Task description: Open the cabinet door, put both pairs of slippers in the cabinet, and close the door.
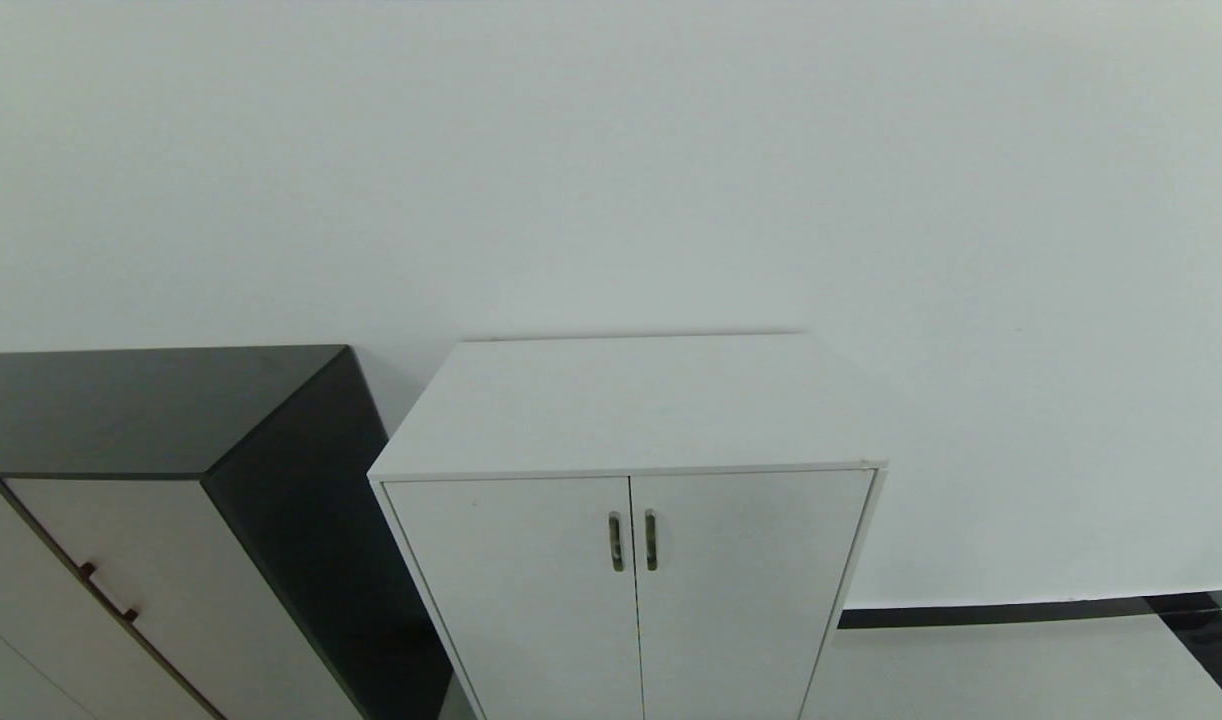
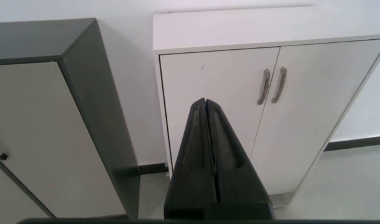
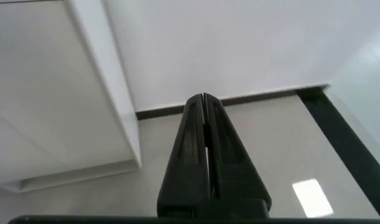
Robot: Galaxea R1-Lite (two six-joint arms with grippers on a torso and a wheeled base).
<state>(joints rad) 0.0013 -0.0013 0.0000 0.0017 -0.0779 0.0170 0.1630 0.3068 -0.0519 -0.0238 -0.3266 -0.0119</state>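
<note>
Two flat white cabinet doors point(image 1: 531, 600) closed; left pincer point(image 2: 205, 104), right pincer point(image 3: 204, 99) both pressed together.

A white wall point(image 1: 611, 150) rises beyond the left claw point(image 2: 205, 101), a dark-sided drawer unit point(image 2: 84, 112) to its left. Pale floor point(image 3: 270, 143) meets black skirting point(image 3: 264, 96) past the right claw point(image 3: 204, 96).

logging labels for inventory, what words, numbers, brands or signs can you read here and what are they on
None: no word, number, brand or sign shows in these views.
white cabinet: plain top and doors, no print.
handles: bare metal, no marking.
dark cabinet: no print.
left gripper and right gripper: plain black, jaws shut, no marking.
</note>
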